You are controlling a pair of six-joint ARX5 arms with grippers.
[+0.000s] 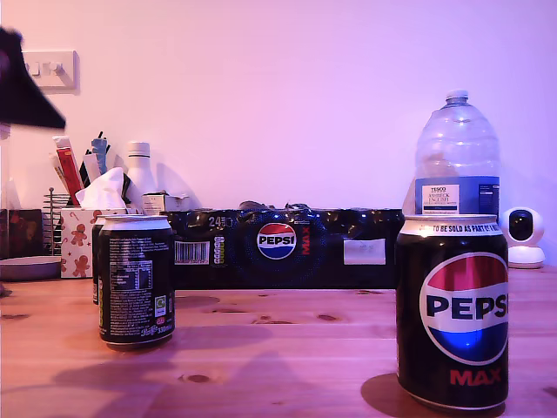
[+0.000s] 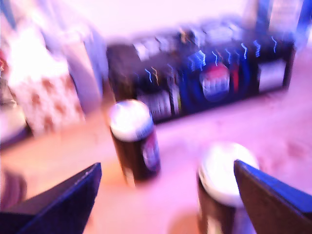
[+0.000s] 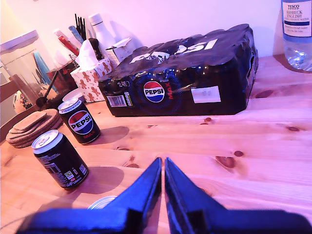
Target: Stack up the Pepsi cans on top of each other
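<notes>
Three black Pepsi cans stand upright and apart on the wooden table. The logo can is nearest at the exterior view's right. The small-print can stands at that view's left, with another can half hidden behind it. My first gripper is open above two blurred cans, one farther off and one by a fingertip. My second gripper is shut on nothing, over bare table beside the small-print can and the logo can. A third can top peeks from under it.
The long black Pepsi multipack lies behind the cans, with a tall water bottle and a white camera at the exterior view's right. A gingerbread tissue box and coasters sit beyond. A dark blurred arm part shows at the exterior view's upper left.
</notes>
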